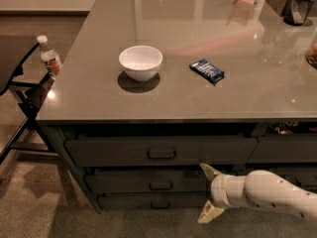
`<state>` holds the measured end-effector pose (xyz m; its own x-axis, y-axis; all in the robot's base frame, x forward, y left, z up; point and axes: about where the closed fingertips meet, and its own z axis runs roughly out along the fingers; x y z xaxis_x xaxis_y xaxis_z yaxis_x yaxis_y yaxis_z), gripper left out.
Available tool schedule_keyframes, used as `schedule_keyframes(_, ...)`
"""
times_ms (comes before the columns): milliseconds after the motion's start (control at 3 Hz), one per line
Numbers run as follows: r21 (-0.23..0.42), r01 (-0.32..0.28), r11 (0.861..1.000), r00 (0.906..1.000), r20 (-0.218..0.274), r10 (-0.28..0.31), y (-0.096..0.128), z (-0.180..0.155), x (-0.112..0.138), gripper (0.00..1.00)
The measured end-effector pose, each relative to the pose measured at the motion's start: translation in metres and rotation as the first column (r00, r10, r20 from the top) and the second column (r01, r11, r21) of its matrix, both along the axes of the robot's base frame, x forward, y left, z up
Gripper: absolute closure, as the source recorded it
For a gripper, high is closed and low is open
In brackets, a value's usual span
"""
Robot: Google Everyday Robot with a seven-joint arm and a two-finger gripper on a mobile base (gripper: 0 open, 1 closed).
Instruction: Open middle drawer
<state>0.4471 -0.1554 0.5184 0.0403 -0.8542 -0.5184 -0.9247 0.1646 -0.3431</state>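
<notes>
The middle drawer (124,181) is the medium-height dark front under the counter, between a taller front above and a thinner one below. It looks shut, and its small black loop handle (161,185) sits at centre. My gripper (208,192) is open, with one cream finger (208,170) up and the other low. It hangs in front of the drawer fronts, to the right of the handle and apart from it. My white arm (270,195) comes in from the lower right.
The grey countertop (99,103) holds a white bowl (140,62) and a dark blue snack packet (207,70). A water bottle (50,59) stands next to a black chair (15,98) at the left. Further drawers (282,150) lie to the right.
</notes>
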Motion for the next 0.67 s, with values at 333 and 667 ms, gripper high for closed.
schedule_keyframes(333,0.000,0.000,1.000,1.0000,0.000,0.000,0.000,0.000,-0.001,0.00)
schedule_keyframes(667,-0.053,-0.080,0.995,0.9968,-0.008,0.080,-0.006,-0.023,0.002,0.00)
